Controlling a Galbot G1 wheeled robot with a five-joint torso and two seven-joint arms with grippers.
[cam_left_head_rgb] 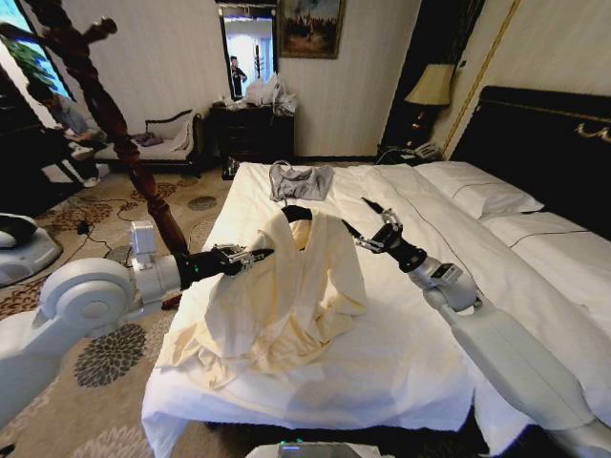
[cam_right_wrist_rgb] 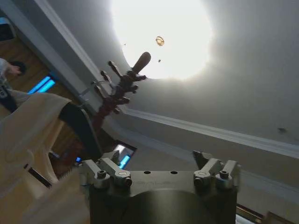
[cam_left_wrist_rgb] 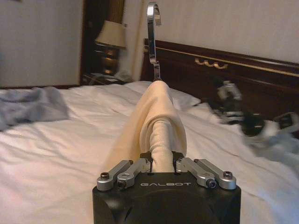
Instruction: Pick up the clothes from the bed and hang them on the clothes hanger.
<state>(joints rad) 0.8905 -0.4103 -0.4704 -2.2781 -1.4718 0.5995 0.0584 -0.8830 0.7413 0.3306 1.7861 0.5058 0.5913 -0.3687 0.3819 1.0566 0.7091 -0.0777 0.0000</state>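
left gripper (cam_left_head_rgb: 256,255), frame centre: clenched on the hanger's (cam_left_head_rgb: 296,214) shoulder through the cream shirt (cam_left_head_rgb: 286,296), holding it up off the bed (cam_left_head_rgb: 401,363) | right gripper (cam_left_head_rgb: 368,224), just right: jaws spread, empty, probably ready to straighten fabric

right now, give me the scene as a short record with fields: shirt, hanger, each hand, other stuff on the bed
shirt: cream shirt draped over the hanger, shoulders lifted, lower part piled on the bed
hanger: black hanger inside the collar, chrome hook upright
left hand: left hand shut on the shirt-covered hanger end, at the shirt's left shoulder
right hand: right hand open, raised just off the shirt's right shoulder, touching nothing
other on bed: grey garment beyond the shirt, white pillows by the headboard
beside bed: dark wooden coat stand
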